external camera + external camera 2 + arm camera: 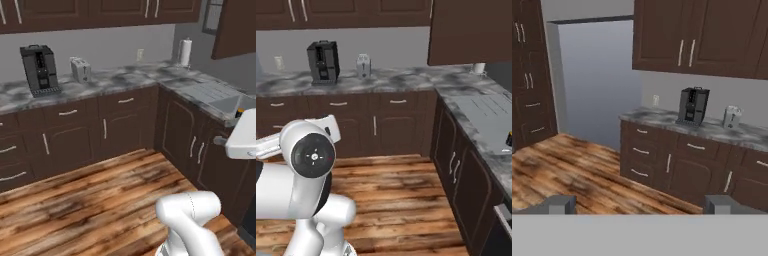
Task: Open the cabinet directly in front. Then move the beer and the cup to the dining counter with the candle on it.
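Left base view. The white arm rises at lower right; its hand end reaches out of frame to the right. A black coffee machine [40, 70] and a silver toaster [80, 69] stand on the marbled worktop [125, 77], with a paper-towel roll [185, 52] in the corner and a sink [231, 103] at right. Dark wall cabinets [90, 12] with bar handles run along the top edge, the door at upper right open.

Right base view. The arm's joint fills the lower left. The same worktop bends around the corner; an open wall cabinet [471, 30] door hangs over the right-hand run. Beer, cup, candle and dining counter cannot be made out.

Hand view. The gripper [642, 205] shows two finger tips [559, 204] set wide apart, holding nothing, well clear of the wall cabinet doors [702, 35] and their paired handles [686, 52] above the coffee machine.

Judgement: the step in hand is approach. It is best done by squaring the base to the beer or the cup, then closing the gap until it lies between the parted fingers before gripping.
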Robot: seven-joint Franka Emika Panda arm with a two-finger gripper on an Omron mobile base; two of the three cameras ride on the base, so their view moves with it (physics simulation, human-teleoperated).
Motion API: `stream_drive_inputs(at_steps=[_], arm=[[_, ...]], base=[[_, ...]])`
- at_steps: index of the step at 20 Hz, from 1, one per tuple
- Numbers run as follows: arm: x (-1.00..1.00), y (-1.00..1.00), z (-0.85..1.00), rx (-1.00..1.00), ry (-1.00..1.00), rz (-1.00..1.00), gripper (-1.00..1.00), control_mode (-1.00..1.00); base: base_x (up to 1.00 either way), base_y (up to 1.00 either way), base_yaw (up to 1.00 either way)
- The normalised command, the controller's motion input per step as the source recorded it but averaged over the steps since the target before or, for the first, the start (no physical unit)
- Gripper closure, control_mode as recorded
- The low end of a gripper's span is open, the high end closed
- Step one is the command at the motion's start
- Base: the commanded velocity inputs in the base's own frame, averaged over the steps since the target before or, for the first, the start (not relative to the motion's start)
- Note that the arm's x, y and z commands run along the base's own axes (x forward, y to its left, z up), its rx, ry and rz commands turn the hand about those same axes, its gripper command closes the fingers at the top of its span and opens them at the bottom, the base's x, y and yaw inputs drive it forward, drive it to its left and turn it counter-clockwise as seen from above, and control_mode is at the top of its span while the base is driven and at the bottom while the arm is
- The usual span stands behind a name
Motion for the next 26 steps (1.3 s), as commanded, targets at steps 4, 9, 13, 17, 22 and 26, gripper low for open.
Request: stream_drive_inputs(at_steps=[4, 9, 13, 17, 22, 26], arm=[[0.0, 0.0, 0.0, 0.0, 0.0, 0.0, -1.0, 1.0], [0.0, 0.0, 0.0, 0.0, 0.0, 0.0, -1.0, 1.0], [0.0, 0.0, 0.0, 0.0, 0.0, 0.0, -1.0, 1.0], [0.0, 0.0, 0.0, 0.0, 0.0, 0.0, -1.0, 1.0], [0.0, 0.0, 0.0, 0.0, 0.0, 0.0, -1.0, 1.0], [0.0, 0.0, 0.0, 0.0, 0.0, 0.0, -1.0, 1.0]], base=[[0.53, 0.0, -0.57], [0.53, 0.0, -0.51], [0.53, 0.0, -0.45], [0.55, -0.04, -0.41], [0.59, -0.16, -0.35], [0.62, -0.38, -0.31]])
